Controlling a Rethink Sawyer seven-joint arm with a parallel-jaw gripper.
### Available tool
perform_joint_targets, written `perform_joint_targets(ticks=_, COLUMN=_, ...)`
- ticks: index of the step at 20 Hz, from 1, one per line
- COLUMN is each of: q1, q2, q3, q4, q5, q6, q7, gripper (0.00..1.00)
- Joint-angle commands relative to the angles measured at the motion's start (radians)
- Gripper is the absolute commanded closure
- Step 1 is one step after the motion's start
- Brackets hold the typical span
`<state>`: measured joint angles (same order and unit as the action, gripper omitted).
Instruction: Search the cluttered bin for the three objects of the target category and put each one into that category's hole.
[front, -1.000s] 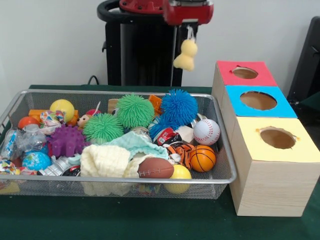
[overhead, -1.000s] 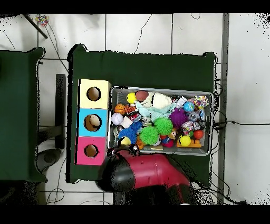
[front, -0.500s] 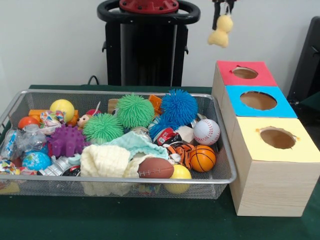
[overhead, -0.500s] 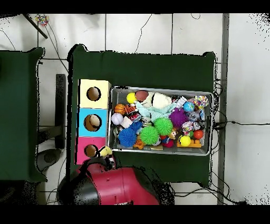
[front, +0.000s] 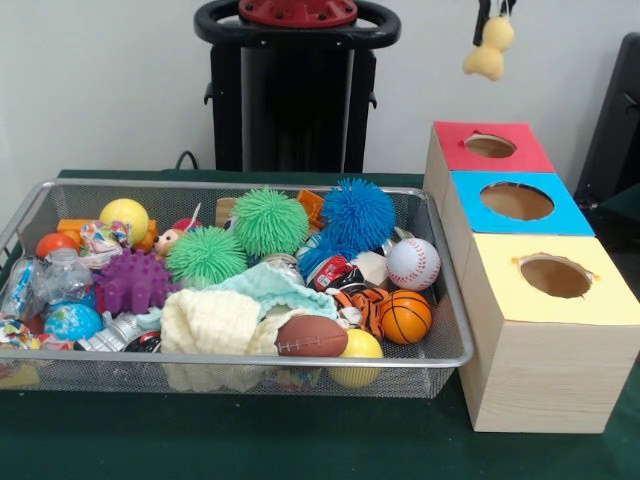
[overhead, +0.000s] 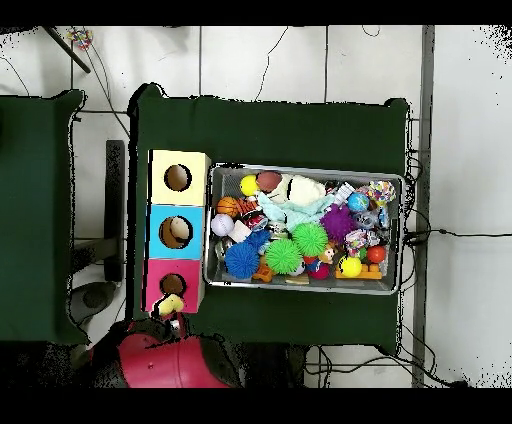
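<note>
Yellow plush toy (front: 487, 50) in closed end effector (front: 494, 12) above red box (front: 492, 146).

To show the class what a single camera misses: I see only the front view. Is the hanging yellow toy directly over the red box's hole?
Observer: No. Overhead, the yellow toy lies over the red box's edge nearest the robot, beside its hole, not over it.
Operator: Is anything already inside a box?
Observer: Overhead, a pale object shows inside the blue box's hole.
</note>
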<state>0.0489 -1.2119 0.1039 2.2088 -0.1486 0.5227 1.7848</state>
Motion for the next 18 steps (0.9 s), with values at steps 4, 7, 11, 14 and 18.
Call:
perform_joint_targets(ticks=4, q1=0.093, q2=0.088, q3=-0.072, q4=0.077, q5=0.048, q6=-0.102, q7=0.326, gripper=1.00)
perform_joint_targets(ticks=7, q1=0.131, q2=0.110, q3=-0.100, q4=0.070, q5=0.036, q6=-0.147, q7=0.353, gripper=1.00)
perform_joint_targets(ticks=11, q1=0.169, q2=0.149, q3=-0.131, q4=0.061, q5=0.033, q6=-0.206, q7=0.372, gripper=1.00)
perform_joint_targets(ticks=14, q1=0.193, q2=0.180, q3=-0.155, q4=0.053, q5=0.032, q6=-0.248, q7=0.379, gripper=1.00)
perform_joint_targets(ticks=18, q1=0.208, q2=0.222, q3=-0.184, q4=0.043, q5=0.040, q6=-0.298, q7=0.373, gripper=1.00)
